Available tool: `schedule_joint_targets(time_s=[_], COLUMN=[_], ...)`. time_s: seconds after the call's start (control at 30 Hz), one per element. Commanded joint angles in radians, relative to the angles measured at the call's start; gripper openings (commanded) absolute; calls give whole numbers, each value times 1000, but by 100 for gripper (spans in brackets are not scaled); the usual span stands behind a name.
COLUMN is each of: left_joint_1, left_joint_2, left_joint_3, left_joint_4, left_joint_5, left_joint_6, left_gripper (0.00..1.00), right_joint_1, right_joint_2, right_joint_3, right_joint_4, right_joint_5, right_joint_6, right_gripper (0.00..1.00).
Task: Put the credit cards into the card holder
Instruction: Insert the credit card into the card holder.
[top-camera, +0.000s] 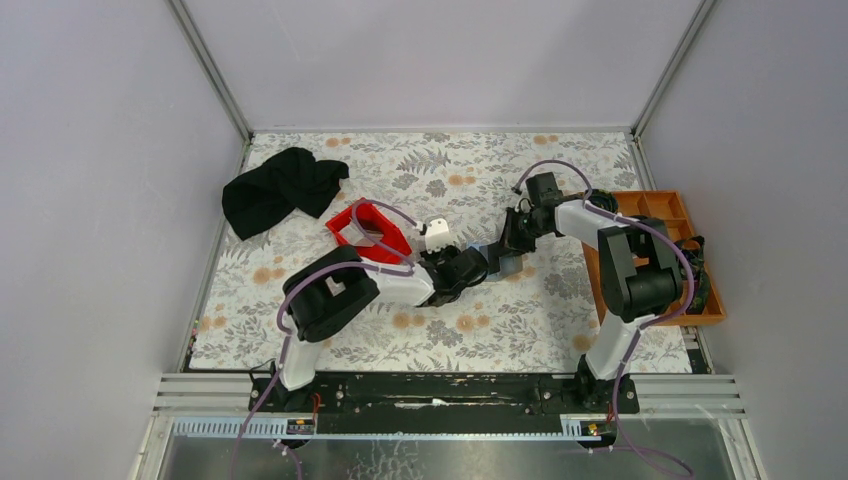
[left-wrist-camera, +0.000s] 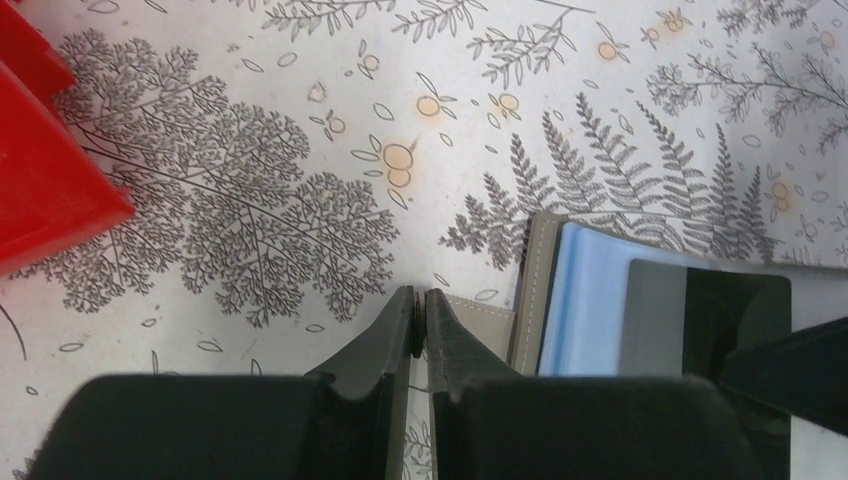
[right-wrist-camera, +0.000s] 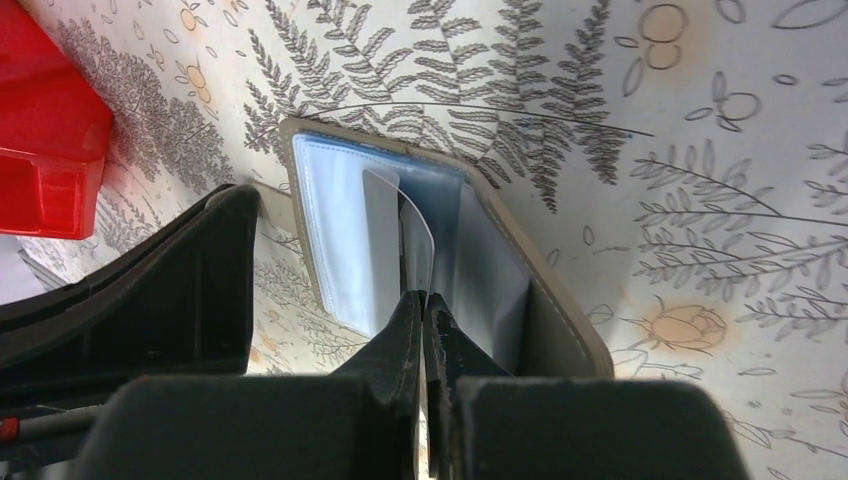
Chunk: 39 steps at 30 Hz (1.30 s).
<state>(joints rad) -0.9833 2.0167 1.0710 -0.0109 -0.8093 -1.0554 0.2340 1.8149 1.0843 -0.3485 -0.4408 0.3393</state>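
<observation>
Card holder (right-wrist-camera: 560, 315), lying open on the floral table (top-camera: 450, 170) near its middle, just right of the red bin (left-wrist-camera: 50, 190) and between the two grippers; step in hand, as judged: parting the holder's sleeves or feeding a card into one while the holder is steadied. Right gripper (right-wrist-camera: 424, 300), reaching in from the right, has its jaws closed flat on the near edge of a thin whitish-grey piece, which stands edge-on over the open holder with its far end over the pale inner sleeve; whether it is one of the holder's sleeves or a card, and if a card how deep it sits, cannot be told. Left gripper (left-wrist-camera: 420, 300), coming from the left, has its jaws drawn almost together, tips down at the grey flap that juts from the holder's left edge; whether the flap is pinched between them or only pinned beside them is not clear. Light blue plastic sleeves show inside the holder. Next move, as judged: the right gripper should, if it is a sleeve that it holds, let go of it and bring a card, and then slide the card into a pocket, in line with its opening and at a shallow angle, then let go only once the card is well in; the left gripper should hold the flap firm so that the holder does not slide or fold shut
</observation>
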Motion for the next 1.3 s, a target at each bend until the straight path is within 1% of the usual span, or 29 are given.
schedule_joint_targets(time_s=[0.0,0.43,0.53,0.63,0.77,0.9,1.1,1.27], left_joint_1=[62,80,80,80,80,80,79,79], left_joint_2=[140,154,154,154,155,155,152,148], left_joint_3=[-95,-79,-82,-86,-86,-88,-94,-101], left_joint_4=[-342,-339,-339,-338,-338,-339,-339,-334], left_joint_5=[122,146,148,150,152,151,153,153], left_joint_6=[37,54,55,54,57,58,58,61], left_gripper=[0,1,1,1,1,1,1,1], right_joint_1=[35,70,70,69,70,69,69,68], right_joint_2=[58,99,84,67,50,25,1,5], right_joint_3=[8,34,32,34,37,39,48,44], right_joint_4=[-49,-16,-27,-45,-64,-76,-86,-82], right_joint_5=[40,44,76,116,149,183,208,190], right_joint_6=[-17,13,10,9,9,13,20,28], right_gripper=[0,0,10,25,34,38,39,39])
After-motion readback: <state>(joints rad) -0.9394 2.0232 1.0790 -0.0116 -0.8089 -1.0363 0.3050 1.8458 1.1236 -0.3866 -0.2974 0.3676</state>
